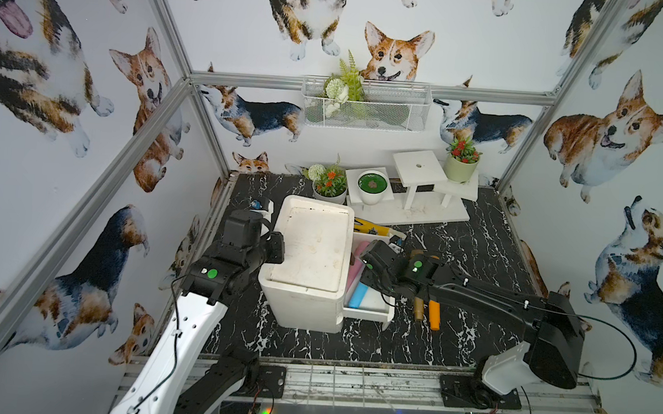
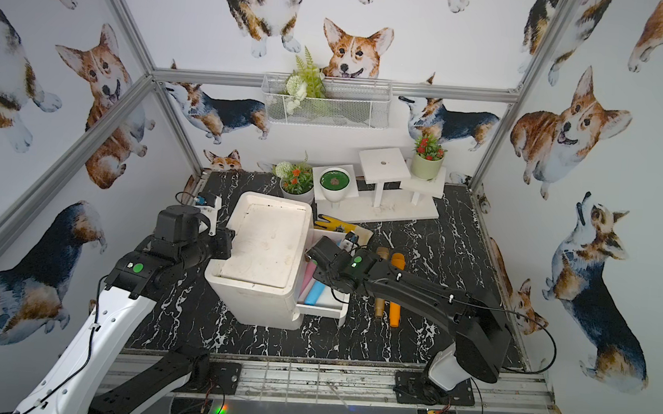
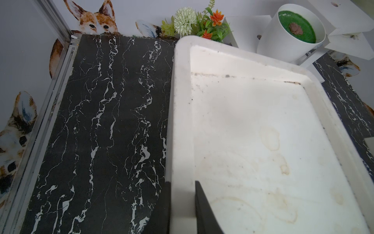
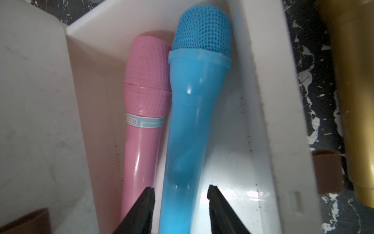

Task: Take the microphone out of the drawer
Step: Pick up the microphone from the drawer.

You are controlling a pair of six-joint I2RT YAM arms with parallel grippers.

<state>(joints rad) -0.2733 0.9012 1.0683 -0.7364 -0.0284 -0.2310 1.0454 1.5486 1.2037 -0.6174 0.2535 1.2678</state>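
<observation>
Corgi wallpaper (image 1: pixel 255 28), black marble floor (image 1: pixel 493 237)

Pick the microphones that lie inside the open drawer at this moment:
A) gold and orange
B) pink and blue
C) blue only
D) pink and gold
B: in the right wrist view the pink microphone and blue microphone lie side by side inside the drawer; the gold microphone and orange microphone lie on the tabletop outside it.
</observation>
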